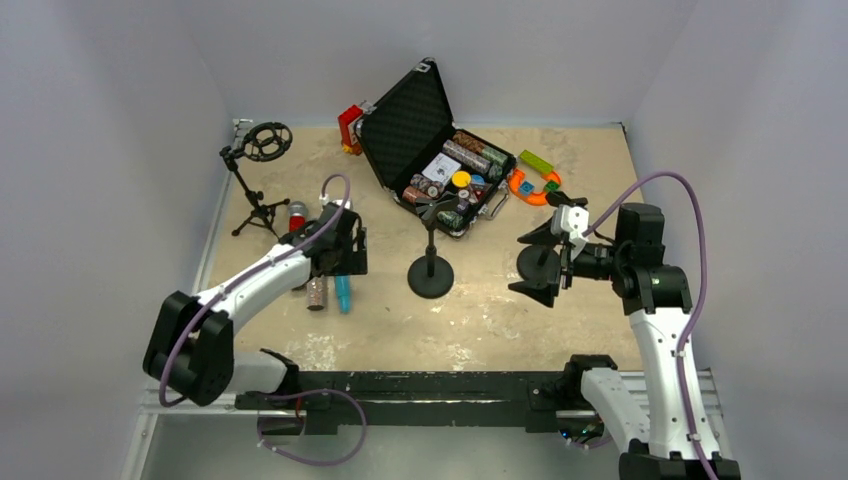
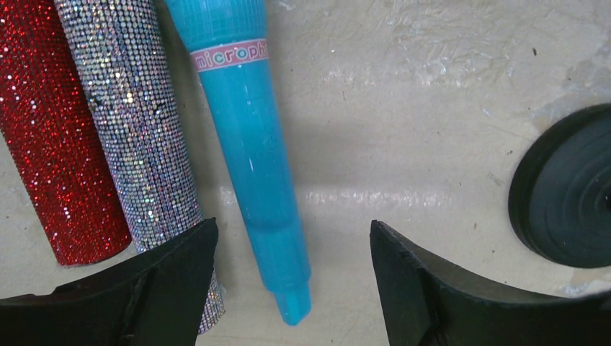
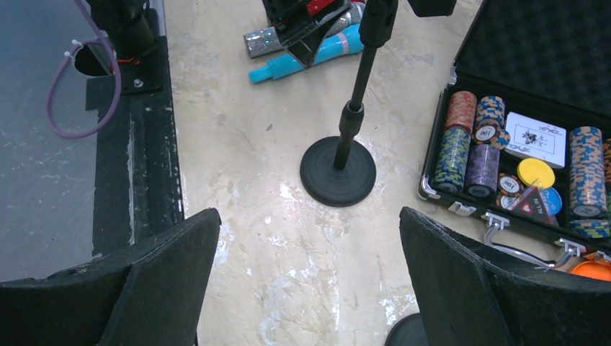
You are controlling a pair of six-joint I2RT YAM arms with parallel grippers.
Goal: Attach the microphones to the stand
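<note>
Far left of the round-base stand (image 1: 431, 272), near the back corner of the bench (image 1: 560, 330), a tripod stand (image 1: 256, 190) stands upright with a ring-shaped shock mount on top. The three microphones lie side by side on the bench, left of the round-base stand and well apart from it. Farthest from it is the red microphone (image 2: 54, 144), its grey mesh head pointing to the back of the bench. The glittery silver microphone (image 2: 137, 137) lies just beside the red one, with the light blue microphone (image 2: 252, 144) nearest the stand.

The left tool (image 2: 292, 225) hangs over the tail ends of these three. Its fingers are spread wide and pinch nothing. In the left wrist view the blue microphone's narrow end sits in the gap between them, and one finger covers the silver one's end. I cannot tell whether they touch.

The round-base stand is upright, with its black disc flat on the bench. Behind it, an open black case (image 1: 415, 125) holds poker chips and a card deck. An orange toy piece (image 1: 528, 186) and a green block (image 1: 535, 160) lie right of the case.

Right of the round-base stand, the right tool (image 3: 310, 238) hovers with its fingers spread wide, holding nothing. A dark round shape shows below it, too cut off to identify.
</note>
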